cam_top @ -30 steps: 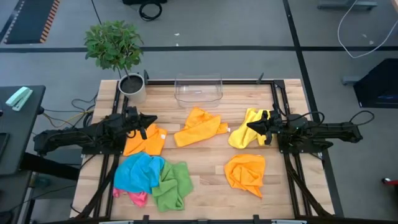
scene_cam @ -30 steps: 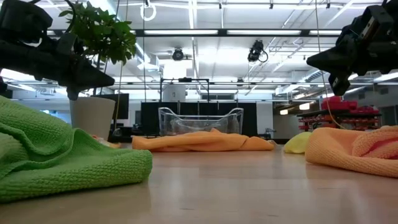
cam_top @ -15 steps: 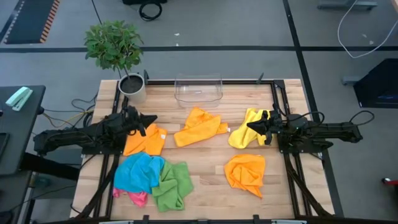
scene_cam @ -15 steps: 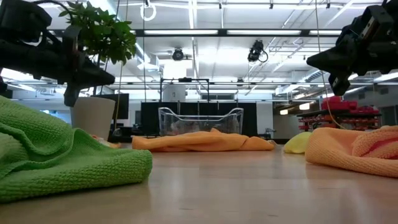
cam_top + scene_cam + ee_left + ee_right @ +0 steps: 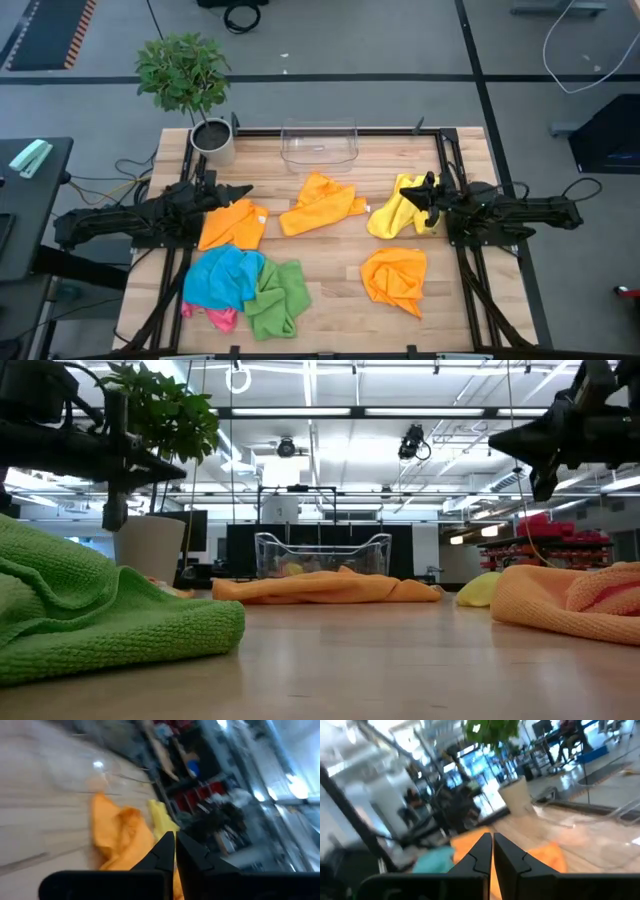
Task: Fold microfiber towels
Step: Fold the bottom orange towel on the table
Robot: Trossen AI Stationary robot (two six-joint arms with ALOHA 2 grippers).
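Note:
Several microfiber towels lie crumpled on the wooden table: an orange one (image 5: 232, 225) at the left, an orange one (image 5: 320, 203) in the middle, a yellow one (image 5: 392, 215), an orange one (image 5: 395, 277) at the near right, and blue (image 5: 225, 275), green (image 5: 278, 297) and pink (image 5: 215, 317) ones bunched at the near left. My left gripper (image 5: 247, 190) hovers shut above the left orange towel's far edge, pointing level toward the right. Above the yellow towel, my right gripper (image 5: 407, 198) is shut and points toward the left. Both hang well clear of the table in the low view.
A clear plastic bin (image 5: 320, 145) stands at the table's far edge, in the middle. A potted plant (image 5: 185, 75) in a white pot (image 5: 213, 140) stands at the far left corner. Bare wood (image 5: 330, 270) lies between the near towels.
My left gripper has rolled about the line it points along while staying in place. My right gripper has tipped its fingertips a little upward. Both have stayed shut, and no towel has moved.

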